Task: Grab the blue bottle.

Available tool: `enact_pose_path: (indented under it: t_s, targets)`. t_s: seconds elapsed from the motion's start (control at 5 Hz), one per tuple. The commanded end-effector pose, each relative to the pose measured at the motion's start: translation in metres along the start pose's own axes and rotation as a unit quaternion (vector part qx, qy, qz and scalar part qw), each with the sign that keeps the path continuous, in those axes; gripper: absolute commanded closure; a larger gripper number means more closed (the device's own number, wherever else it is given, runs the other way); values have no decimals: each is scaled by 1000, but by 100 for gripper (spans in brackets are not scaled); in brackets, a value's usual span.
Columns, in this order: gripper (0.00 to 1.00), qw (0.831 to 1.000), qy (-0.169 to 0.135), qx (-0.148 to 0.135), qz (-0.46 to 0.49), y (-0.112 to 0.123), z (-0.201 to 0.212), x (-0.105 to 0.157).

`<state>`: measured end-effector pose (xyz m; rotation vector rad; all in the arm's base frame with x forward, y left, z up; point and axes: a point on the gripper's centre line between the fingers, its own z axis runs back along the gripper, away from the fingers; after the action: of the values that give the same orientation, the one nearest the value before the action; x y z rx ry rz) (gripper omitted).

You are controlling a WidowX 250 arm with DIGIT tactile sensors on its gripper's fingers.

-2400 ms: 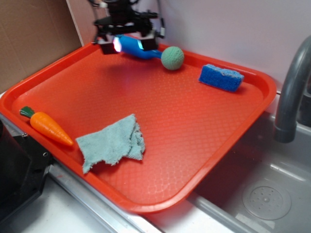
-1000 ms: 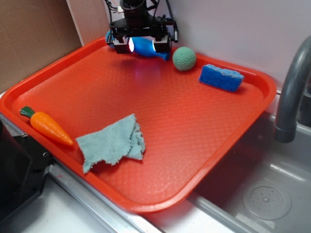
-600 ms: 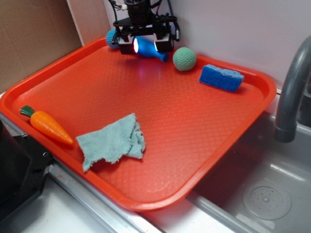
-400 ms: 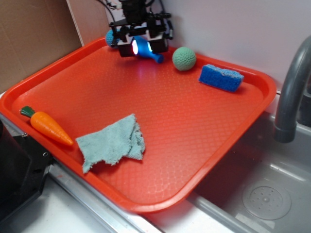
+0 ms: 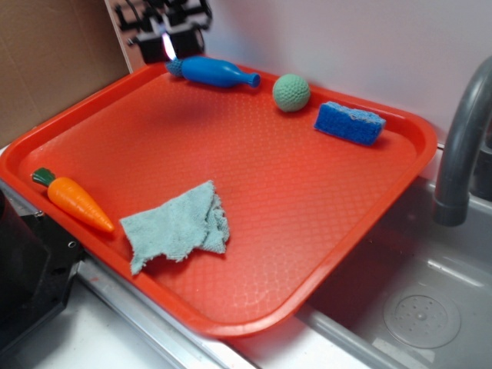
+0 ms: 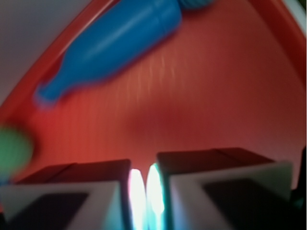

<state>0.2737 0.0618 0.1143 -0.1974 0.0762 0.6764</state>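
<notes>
A: Since the frame a moment earlier, the black gripper (image 5: 167, 31) is no longer sitting over the smooth bright-blue plastic bottle (image 5: 209, 71); it is now hanging up and to the left, at the far-left corner of the orange-red plastic tray (image 5: 323, 223). The bottle itself is lying on its side along the tray's back edge, neck pointing toward the green crocheted ball (image 5: 291, 92).

B: Is the gripper carrying anything?

A: No. In the wrist view the two fingers (image 6: 72, 191) are sitting nearly together, only a thin bright slit between them, and nothing is gripped. The bottle (image 6: 112, 45) is showing beyond the fingertips, blurred, clear of them.

B: So the grab is not done.

A: Judging from this, not done. The bottle is resting on the tray, untouched by the gripper. What is left: spreading the fingers, coming back over the fat body, lowering, closing, lifting.

B: Anything crowding it?

A: A blue-teal knitted thing (image 5: 175, 68) is peeking out at the bottle's fat end, touching or just beside it; cannot tell which. The ball is sitting near the neck but apart. The rectangular blue sponge (image 5: 349, 122), the teal cloth rag (image 5: 178, 226) and the orange toy carrot (image 5: 74, 199) are lying well apart from it.
</notes>
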Motion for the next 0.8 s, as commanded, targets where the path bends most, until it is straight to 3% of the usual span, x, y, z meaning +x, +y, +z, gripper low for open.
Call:
enact_pose_path:
  t_s: [0.0,0.2,0.4,0.6]
  targets:
    - [100,992,-108,7,-57,-10,42,-39]
    - [0,977,-212,31,21,-21,21,-14]
    - [0,962,-269,47,10,-27,2,24]
    - [0,957,-285,48,-8,-25,-15,53]
